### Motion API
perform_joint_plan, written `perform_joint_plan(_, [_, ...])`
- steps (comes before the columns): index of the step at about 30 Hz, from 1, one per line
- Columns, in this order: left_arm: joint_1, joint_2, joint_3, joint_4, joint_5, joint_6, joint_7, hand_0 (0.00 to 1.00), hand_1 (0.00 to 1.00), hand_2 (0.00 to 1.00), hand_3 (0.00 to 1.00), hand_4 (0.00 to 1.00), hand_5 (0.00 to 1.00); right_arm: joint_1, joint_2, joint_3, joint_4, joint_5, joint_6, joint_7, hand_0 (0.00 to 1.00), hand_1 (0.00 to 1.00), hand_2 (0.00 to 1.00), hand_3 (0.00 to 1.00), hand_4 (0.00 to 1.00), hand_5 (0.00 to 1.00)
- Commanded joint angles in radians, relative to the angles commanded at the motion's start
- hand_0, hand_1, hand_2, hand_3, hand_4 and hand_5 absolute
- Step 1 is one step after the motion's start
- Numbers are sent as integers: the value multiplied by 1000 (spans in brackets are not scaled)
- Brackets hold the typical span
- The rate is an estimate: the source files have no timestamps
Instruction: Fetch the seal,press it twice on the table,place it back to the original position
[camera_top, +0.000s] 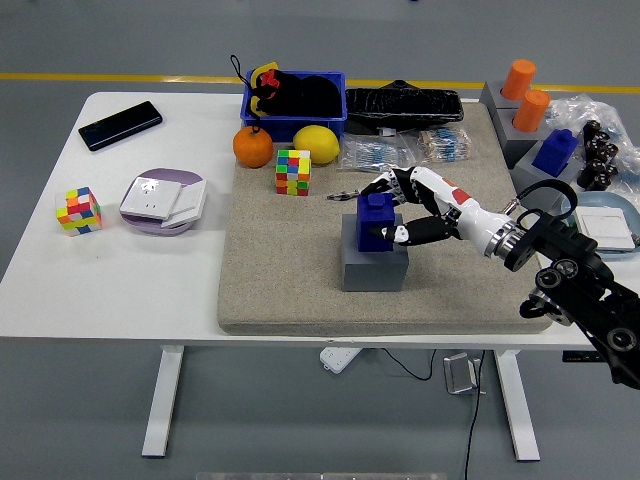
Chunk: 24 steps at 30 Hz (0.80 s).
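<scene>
The blue seal is held upright just over the grey holder block in the middle of the beige mat. My right hand comes in from the right and is curled around the seal. Its fingers lie over the top and far side, and the thumb presses the near right side. The seal's lower part is in view against the block's top. My left arm is not in view.
A Rubik's cube, orange, lemon and blue bin stand behind the block. Plastic bags lie at the back. A second blue seal and orange cylinders stand at the right. A phone, plate and small cube are at the left.
</scene>
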Motion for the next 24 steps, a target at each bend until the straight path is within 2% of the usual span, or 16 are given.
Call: perform_joint_plan(24, [-2, 5, 0, -2, 5, -1, 2, 725, 696, 682, 750, 697, 250, 29, -8, -16, -23, -16, 5, 10, 588, 449, 451, 485, 724, 2])
